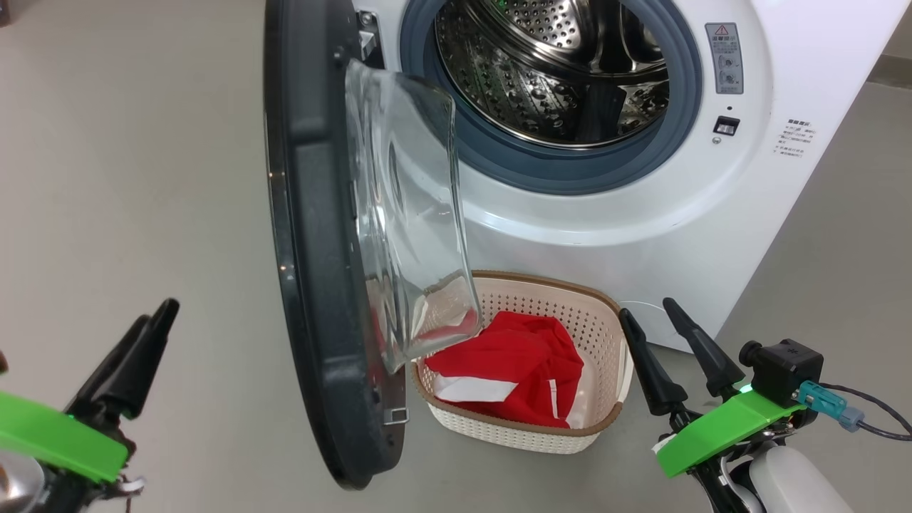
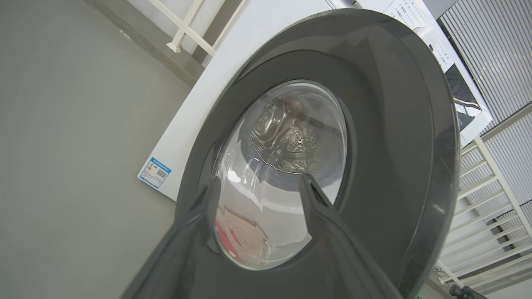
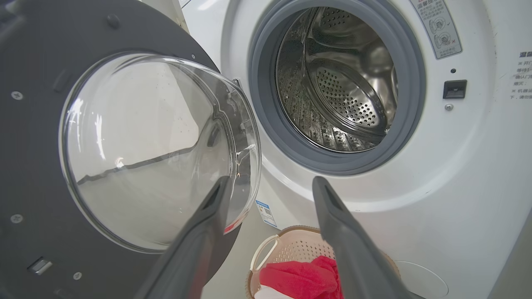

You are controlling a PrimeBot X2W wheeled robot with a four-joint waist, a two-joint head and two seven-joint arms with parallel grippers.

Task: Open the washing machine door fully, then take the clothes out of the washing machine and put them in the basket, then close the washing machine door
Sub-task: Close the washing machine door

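Clothes (image 1: pixel 513 360) in red and white lie heaped in the basket (image 1: pixel 602 335) on the floor (image 1: pixel 142 178), just past the two grippers. Left gripper (image 1: pixel 158 312) hangs out to the side of the washing machine door (image 1: pixel 313 249), fingers spread wide on nothing, clear of its outer face. Right gripper (image 1: pixel 648 308) hovers just beside the basket's right rim, likewise splayed and empty. Swung open, the door stands edge-on between them (its glass bowl (image 1: pixel 406 214) bulges over the basket's left end). Behind, the washing machine (image 1: pixel 641 228) shows its grey-blue gasket (image 1: pixel 499 160) and steel drum (image 1: pixel 556 78).
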